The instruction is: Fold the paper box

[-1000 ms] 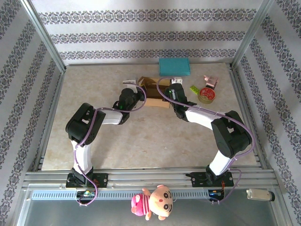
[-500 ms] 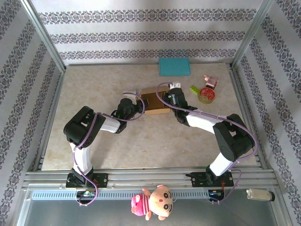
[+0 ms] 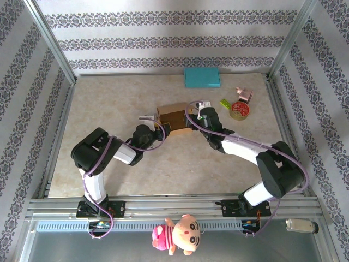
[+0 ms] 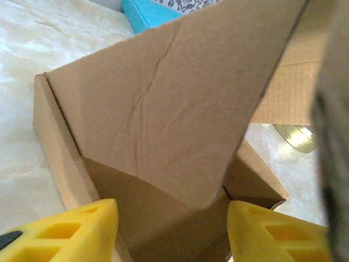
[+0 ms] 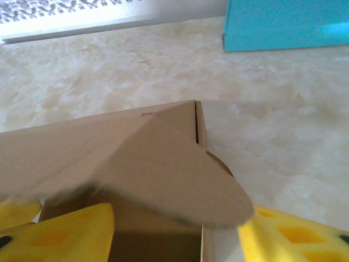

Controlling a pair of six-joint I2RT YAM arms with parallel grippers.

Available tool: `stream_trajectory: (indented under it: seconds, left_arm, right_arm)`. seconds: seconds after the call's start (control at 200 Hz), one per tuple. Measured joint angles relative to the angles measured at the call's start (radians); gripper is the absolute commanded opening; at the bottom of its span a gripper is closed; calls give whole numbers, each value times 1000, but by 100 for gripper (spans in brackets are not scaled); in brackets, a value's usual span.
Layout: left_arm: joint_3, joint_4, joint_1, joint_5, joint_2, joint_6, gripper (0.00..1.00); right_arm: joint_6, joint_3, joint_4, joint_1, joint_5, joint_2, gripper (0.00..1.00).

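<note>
The brown paper box (image 3: 173,117) lies mid-table, partly folded, with flaps standing up. My left gripper (image 3: 159,129) sits at its near left corner and my right gripper (image 3: 192,121) at its right side. In the left wrist view a big triangular flap of the box (image 4: 163,109) rises over the gap of the left gripper (image 4: 170,232), whose yellow fingers (image 4: 82,232) stand apart and clear of the cardboard. In the right wrist view a rounded flap of the box (image 5: 147,164) hangs over the right gripper (image 5: 175,236), which is open too.
A teal flat box (image 3: 202,77) lies at the back wall. A tape roll (image 3: 239,110), a green item (image 3: 225,103) and a pink item (image 3: 244,94) sit right of the box. A plush doll (image 3: 177,234) hangs at the front rail.
Both grippers went from shut to open, letting go of the box. Both arms drew back toward the near edge, and the box shifted slightly nearer.
</note>
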Motion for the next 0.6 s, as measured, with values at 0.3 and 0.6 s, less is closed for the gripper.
stream_trajectory:
  seconds: [0.3,0.6]
  left_arm:
    - [-73,-23,-75,-71,-194,35,62]
    - [-23,-428,-252,-310,-689,85,63]
  right_arm:
    - [-49,-72,-33,2,-100,-185,75]
    - [-88,5,-96,-52,-165,-396,83]
